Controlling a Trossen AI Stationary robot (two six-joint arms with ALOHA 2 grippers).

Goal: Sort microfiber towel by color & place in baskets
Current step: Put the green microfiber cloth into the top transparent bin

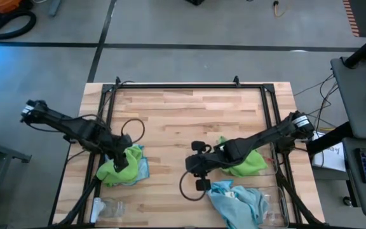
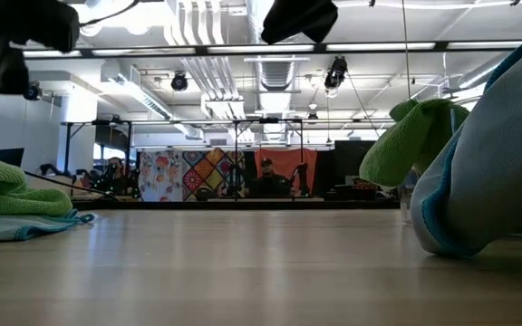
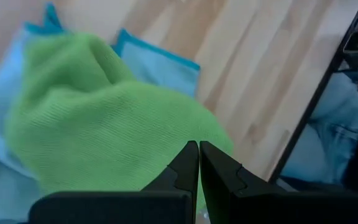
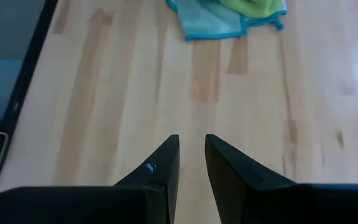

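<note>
green towel (image 1: 121, 166) lime | blue towel (image 1: 241, 200) pale sky blue | table (image 1: 189, 111) light wood

the table (image 1: 183, 121) is pale wood in planks, with streaked grain and a smooth, slightly shiny finish. the green towel (image 3: 104, 124) is soft cloth with a fine ribbed knit and a matt look; the blue towel (image 3: 160, 62) under it is smoother cloth with a stitched teal edge. the left hand (image 3: 199, 163) and right hand (image 4: 191, 158) have dark, matt, hard fingers. the basket (image 1: 277, 207) is clear glossy plastic.
</note>
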